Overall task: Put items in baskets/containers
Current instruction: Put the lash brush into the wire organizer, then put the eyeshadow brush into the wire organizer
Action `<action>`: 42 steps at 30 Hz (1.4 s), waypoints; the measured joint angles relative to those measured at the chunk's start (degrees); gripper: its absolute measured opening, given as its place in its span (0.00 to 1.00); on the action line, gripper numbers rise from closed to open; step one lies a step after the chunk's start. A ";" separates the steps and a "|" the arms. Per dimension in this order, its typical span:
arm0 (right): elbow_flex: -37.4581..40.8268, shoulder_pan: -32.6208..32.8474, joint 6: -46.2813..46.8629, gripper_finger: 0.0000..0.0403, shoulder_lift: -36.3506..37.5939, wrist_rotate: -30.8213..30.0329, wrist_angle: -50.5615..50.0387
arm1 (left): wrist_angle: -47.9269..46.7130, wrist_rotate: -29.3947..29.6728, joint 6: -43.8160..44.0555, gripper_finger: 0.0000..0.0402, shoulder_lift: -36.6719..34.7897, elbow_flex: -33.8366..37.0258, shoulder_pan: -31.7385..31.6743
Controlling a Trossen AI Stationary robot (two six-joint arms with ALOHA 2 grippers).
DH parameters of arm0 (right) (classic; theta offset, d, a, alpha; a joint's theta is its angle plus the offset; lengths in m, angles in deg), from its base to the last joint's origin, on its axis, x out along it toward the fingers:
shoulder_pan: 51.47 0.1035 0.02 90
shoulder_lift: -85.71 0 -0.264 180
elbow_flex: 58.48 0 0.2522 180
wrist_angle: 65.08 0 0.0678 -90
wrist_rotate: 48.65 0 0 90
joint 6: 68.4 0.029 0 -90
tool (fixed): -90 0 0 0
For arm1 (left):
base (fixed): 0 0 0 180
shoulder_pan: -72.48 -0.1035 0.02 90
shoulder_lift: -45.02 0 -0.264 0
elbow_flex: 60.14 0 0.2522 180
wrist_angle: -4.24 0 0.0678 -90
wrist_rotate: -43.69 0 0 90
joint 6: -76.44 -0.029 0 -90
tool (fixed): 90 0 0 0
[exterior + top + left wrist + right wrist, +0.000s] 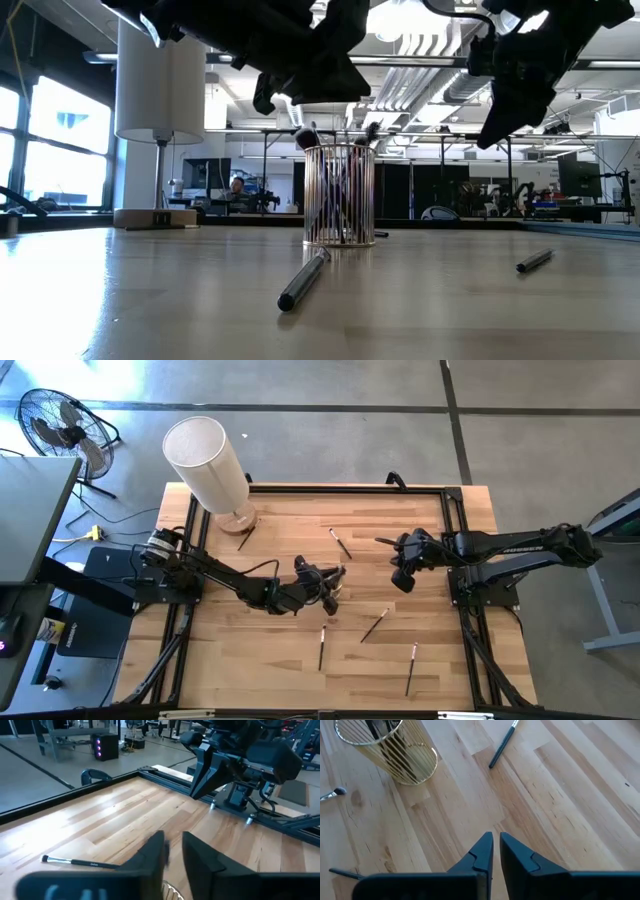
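While the cup point(339, 195), mid-worktop point(290, 670), holds several brushes, loose brushes point(321, 647) lie around. Left end effector point(300, 90) hovers above it, fingers nearly pressed together, seemingly empty; right end effector point(494, 851) likewise, raised nearby.

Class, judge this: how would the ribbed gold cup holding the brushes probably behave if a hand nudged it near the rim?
The cup stands taller than wide, with brushes poking above the rim, so it may tip. Its thin ribbed wall looks light, so it would likely slide on the smooth wooden table.
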 joint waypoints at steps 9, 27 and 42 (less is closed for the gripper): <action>0.00 0.00 0.03 0.06 0.00 -0.29 1.80 | -0.81 -0.13 -0.01 0.37 -6.20 -0.49 0.00; 0.00 -0.02 2.19 0.05 0.00 2.58 1.38 | -72.32 -31.45 25.28 0.06 -10.54 -32.41 0.76; 0.00 13.55 31.27 0.00 -0.49 0.29 -0.13 | -68.32 -42.21 27.78 0.00 -18.42 -3.54 4.97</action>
